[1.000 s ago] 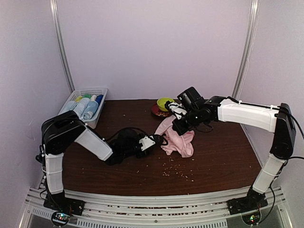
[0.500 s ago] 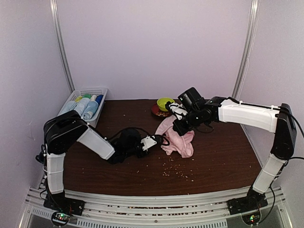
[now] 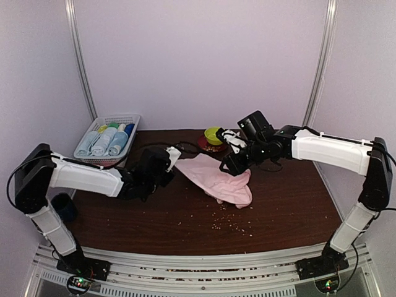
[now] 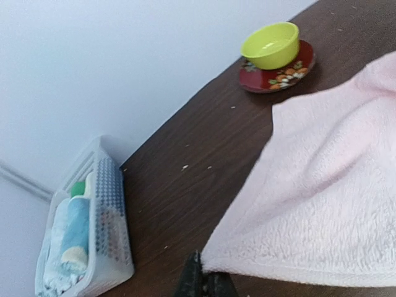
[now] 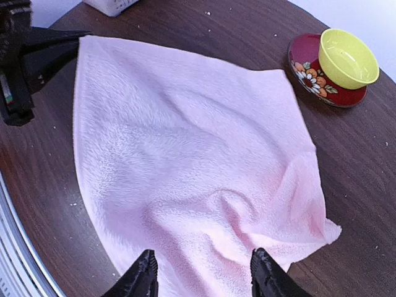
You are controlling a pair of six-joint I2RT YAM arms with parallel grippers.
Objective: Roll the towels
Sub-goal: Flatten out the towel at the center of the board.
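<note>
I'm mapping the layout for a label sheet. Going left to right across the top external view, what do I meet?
From the left: white mesh basket → left claw → pink towel. The yellow bowl and right claw overlap the towel's span, so they are left out.

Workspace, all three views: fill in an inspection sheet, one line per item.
Surface: dark wooden table; crumbs scattered near the front.
Job's things: pink towel spread out, not rolled, one corner in the left gripper.
Clutter: white mesh basket at the back left, holding light blue and white rolls; yellow-green bowl on a red floral plate.
Grippers: left gripper shut on the towel's corner; right gripper open above the towel.
Cables: a black cable loop by the left wrist, another by the right wrist.
Surroundings: pale walls, metal uprights at the back corners.
</note>
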